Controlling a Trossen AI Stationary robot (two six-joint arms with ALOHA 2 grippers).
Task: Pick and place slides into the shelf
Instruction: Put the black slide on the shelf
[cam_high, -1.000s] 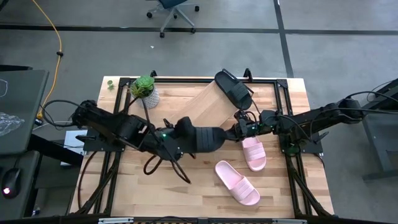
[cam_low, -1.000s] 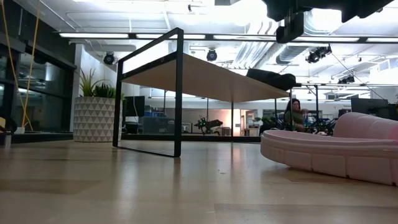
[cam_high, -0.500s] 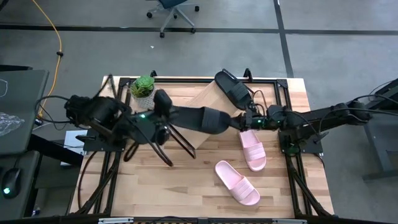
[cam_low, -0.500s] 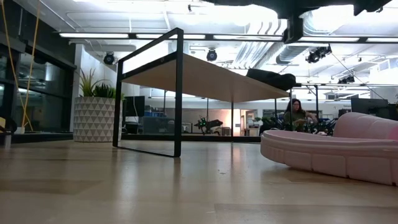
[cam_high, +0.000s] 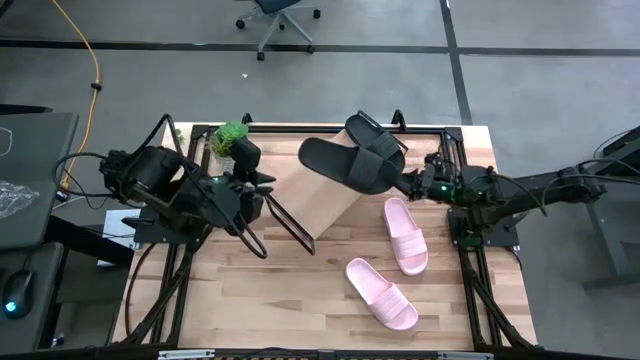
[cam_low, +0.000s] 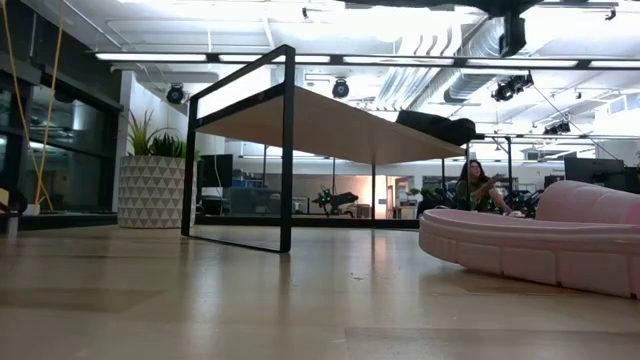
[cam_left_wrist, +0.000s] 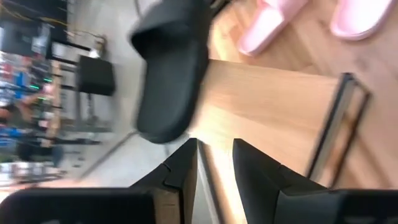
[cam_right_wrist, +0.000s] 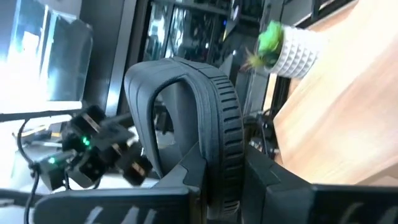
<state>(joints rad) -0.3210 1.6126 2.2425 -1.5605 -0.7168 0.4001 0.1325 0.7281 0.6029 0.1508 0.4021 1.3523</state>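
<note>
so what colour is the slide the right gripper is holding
Matte black slide, held by the right gripper; clearest in the high view.

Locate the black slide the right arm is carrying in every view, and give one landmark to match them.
High view: the carried black slide is centre-top, over the shelf, held by the right gripper.
Low view: not in it; the black slide there already lies on the shelf.
Left wrist view: upper left, blurred.
Right wrist view: centre, its strap between the fingers.
Shared landmark: the shelf's light-wood board.
</note>
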